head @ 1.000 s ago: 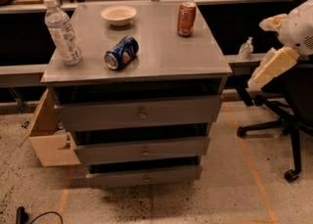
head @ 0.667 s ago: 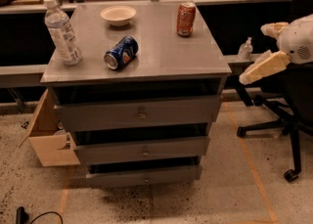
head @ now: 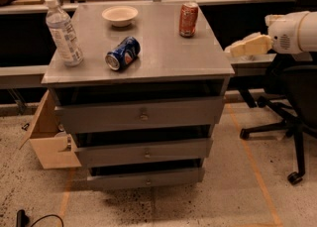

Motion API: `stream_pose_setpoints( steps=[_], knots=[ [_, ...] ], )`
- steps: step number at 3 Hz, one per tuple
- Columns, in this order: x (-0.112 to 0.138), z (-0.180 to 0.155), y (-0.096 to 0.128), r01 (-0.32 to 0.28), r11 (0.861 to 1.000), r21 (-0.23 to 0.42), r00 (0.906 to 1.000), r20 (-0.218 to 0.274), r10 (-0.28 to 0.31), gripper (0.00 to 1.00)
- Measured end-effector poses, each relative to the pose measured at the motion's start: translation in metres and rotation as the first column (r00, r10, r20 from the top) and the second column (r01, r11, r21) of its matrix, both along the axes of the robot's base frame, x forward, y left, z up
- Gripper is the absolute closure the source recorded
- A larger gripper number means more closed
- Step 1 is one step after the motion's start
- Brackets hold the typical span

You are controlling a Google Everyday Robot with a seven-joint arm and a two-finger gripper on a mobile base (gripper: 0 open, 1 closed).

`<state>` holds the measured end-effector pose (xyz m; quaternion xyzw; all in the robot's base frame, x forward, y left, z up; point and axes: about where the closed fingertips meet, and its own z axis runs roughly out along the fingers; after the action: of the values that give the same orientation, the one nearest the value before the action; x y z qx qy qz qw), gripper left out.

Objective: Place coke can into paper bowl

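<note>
The coke can (head: pixel 188 19) stands upright near the back right of the grey cabinet top (head: pixel 163 57). The paper bowl (head: pixel 120 16) sits at the back middle of the same top, left of the can and empty. My gripper (head: pixel 246 47) is at the right, off the cabinet's right edge, well above the height of the top. It points left toward the cabinet and holds nothing. It is well clear of the can.
A blue Pepsi can (head: pixel 123 53) lies on its side in the middle of the top. A clear water bottle (head: pixel 63 32) stands at the left. A black office chair (head: pixel 290 107) is at the right. An open cardboard box (head: pixel 49 137) sits on the floor at the left.
My arm has swung so the gripper now points left toward the cabinet. The objects on the top have not moved.
</note>
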<state>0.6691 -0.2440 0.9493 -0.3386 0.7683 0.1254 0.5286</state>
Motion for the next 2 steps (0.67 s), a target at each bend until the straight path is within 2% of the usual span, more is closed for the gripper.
stream_pose_setpoints(
  steps=[1,2],
  knots=[
    [0.0156,-0.0005,0.0103,0.042,0.998,0.04,0.9987,-0.032,-0.04,0.0],
    [0.014,-0.0008,0.0092,0.041,0.998,0.042,0.9986,-0.034,-0.04,0.0]
  ],
)
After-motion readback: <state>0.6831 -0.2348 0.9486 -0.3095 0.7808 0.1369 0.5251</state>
